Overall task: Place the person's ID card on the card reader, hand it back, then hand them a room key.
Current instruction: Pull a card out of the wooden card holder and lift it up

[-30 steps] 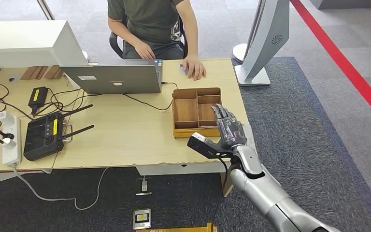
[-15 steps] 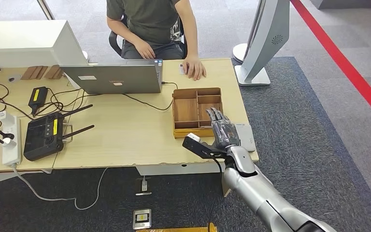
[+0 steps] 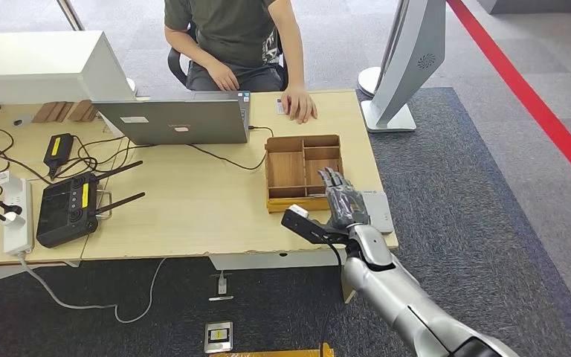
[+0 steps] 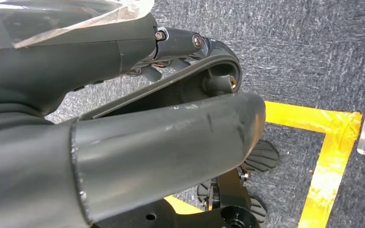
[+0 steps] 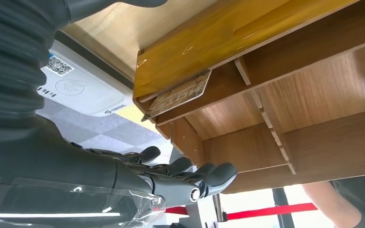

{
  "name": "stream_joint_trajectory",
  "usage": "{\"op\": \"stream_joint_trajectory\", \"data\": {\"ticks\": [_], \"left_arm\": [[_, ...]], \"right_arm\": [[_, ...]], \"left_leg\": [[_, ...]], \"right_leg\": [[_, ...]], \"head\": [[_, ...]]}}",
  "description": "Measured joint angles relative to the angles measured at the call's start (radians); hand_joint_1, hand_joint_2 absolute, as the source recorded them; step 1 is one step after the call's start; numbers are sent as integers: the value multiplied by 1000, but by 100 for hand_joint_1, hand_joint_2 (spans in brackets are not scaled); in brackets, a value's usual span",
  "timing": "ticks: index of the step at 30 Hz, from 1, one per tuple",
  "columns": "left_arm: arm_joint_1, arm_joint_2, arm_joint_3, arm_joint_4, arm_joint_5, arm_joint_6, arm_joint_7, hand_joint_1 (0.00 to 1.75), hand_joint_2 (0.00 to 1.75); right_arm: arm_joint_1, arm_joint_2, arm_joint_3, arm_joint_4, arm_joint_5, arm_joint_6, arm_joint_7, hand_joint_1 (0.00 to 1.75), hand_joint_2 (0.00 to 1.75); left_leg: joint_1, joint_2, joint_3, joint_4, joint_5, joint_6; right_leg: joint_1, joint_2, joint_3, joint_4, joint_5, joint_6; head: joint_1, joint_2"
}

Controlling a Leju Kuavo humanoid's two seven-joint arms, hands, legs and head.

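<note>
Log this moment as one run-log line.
right hand: empty, fingers apart over wooden tray near edge | card: lying in tray slot | card reader: bare, beside tray | person's hand: on table

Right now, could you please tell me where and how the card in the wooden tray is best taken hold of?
Probably by its raised long edge, from above. The card sits slanted in the narrow compartment by the wooden tray's outer wall, so walls block any sideways approach; the right hand, open above it, could pinch that edge.
</note>
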State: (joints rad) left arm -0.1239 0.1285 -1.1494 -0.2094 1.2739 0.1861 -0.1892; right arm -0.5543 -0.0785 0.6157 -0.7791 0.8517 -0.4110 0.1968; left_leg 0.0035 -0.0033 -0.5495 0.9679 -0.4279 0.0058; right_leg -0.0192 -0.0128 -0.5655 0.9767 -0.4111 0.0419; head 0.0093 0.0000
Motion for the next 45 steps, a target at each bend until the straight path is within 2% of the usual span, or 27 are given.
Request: {"op": "stream_joint_trajectory", "data": {"ticks": [11,34,45], "left_arm": [[0,3,3,0,22,7,11,0,0],[0,3,25,0,35,32,23,0,0],[1,4,25,0,21,27,29,0,0]], "right_arm": [[-32,-17,1,10,87,41,33,0,175],[-42,26,32,34,107,49,24,0,175],[-56,-8,37,54,116,54,60,0,175]], "left_leg": [[0,0,0,0,0,0],[0,0,0,0,0,0],[0,0,0,0,0,0]], "right_leg": [[0,0,0,0,0,0],[0,0,0,0,0,0],[0,0,0,0,0,0]], "head": [[0,0],[0,0],[0,0]]}}
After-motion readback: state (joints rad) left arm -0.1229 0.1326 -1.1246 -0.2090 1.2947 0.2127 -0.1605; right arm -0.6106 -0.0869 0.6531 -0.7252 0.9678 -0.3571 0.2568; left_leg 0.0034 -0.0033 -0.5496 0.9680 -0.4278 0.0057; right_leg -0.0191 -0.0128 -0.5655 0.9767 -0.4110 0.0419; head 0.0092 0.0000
